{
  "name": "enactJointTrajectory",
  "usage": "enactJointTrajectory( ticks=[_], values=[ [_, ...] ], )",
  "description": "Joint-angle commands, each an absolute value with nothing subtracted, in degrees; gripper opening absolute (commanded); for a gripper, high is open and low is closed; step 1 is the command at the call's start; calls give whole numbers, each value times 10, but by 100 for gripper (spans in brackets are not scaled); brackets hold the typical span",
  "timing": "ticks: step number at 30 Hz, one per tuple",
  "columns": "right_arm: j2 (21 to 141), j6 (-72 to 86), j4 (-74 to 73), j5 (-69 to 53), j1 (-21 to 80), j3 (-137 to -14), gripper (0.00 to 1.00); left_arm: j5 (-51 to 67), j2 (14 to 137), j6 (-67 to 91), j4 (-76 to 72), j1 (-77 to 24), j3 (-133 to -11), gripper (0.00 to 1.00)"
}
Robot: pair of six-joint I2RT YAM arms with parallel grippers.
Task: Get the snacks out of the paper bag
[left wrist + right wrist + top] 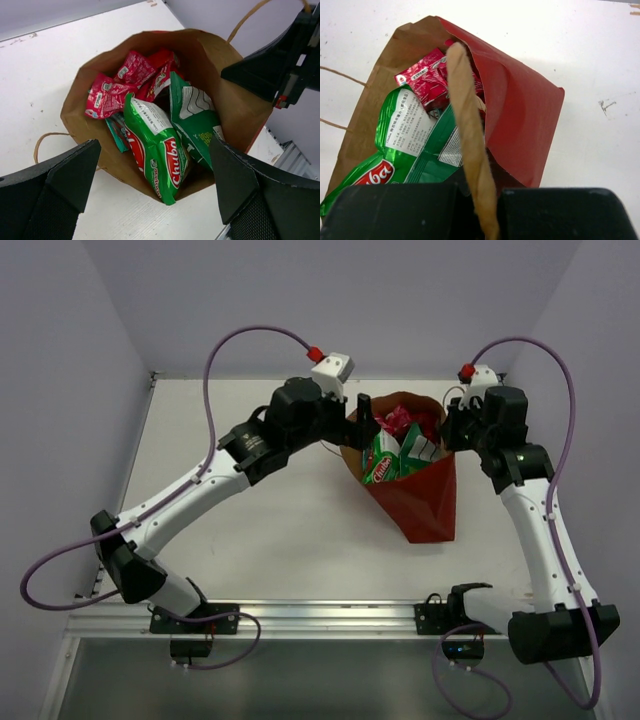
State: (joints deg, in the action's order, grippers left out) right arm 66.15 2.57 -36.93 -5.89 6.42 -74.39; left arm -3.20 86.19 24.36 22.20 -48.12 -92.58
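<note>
The red paper bag (pixel 425 502) stands open mid-table with its brown inside showing (pixel 230 105). It holds two green chip bags (pixel 155 145) (pixel 197 125), pink-red sachets (pixel 107 95), a red bag (pixel 160 75) and the edge of a teal pouch (pixel 116 131). My left gripper (pixel 155 200) is open and empty, above the left rim of the bag's mouth (pixel 362 412). My right gripper (pixel 487 210) is at the bag's right rim (pixel 447 430), shut on a twisted paper handle (pixel 470 140) that it holds up. The snacks also show in the right wrist view (pixel 405 125).
The bag's other handle (pixel 45 142) hangs loose over the white table (pixel 250 530) on the left side. Grey walls close in at the back and sides. A metal rail (pixel 320 618) runs along the near edge by the arm bases.
</note>
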Motion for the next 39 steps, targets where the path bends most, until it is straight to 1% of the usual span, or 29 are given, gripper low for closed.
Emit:
enactJointTrajectory(
  ticks=[1,5,7,8,9,12,14,16,17,19,22,26,34,37,39],
  values=[
    [610,-2,-275,-124,66,-727,0,-37,890,201,166,-512,-936,100],
    [578,-31,-260,-141,65,-695,0,-41,916,155,107,-542,-907,100],
    [559,-36,-258,-160,65,-681,0,-41,927,131,73,-545,-903,98],
    [553,-37,-253,-167,65,-672,0,-40,942,114,67,-545,-910,95],
    [546,-37,-252,-174,65,-667,0,-40,951,106,61,-545,-916,93],
    [520,-39,-244,-203,65,-649,0,-37,984,82,64,-545,-939,91],
    [505,-42,-243,-221,64,-642,0,-12,997,81,69,-545,-946,91],
    [501,-40,-244,-220,65,-635,0,-3,1003,86,68,-546,-940,90],
    [501,-39,-243,-221,65,-630,0,-3,1004,90,69,-545,-937,86],
    [499,-34,-240,-230,64,-627,0,-3,1003,91,68,-545,-924,85],
    [504,-25,-238,-241,65,-626,0,-5,1005,92,69,-546,-912,79],
    [500,-23,-235,-235,65,-621,0,-7,1010,97,70,-545,-906,64],
    [492,-18,-222,-221,65,-609,0,-36,1012,100,84,-545,-887,61],
    [495,-15,-218,-222,65,-606,0,-47,1023,98,79,-546,-882,58],
    [493,-14,-217,-226,64,-606,0,-50,1029,99,86,-545,-891,50]
  ],
)
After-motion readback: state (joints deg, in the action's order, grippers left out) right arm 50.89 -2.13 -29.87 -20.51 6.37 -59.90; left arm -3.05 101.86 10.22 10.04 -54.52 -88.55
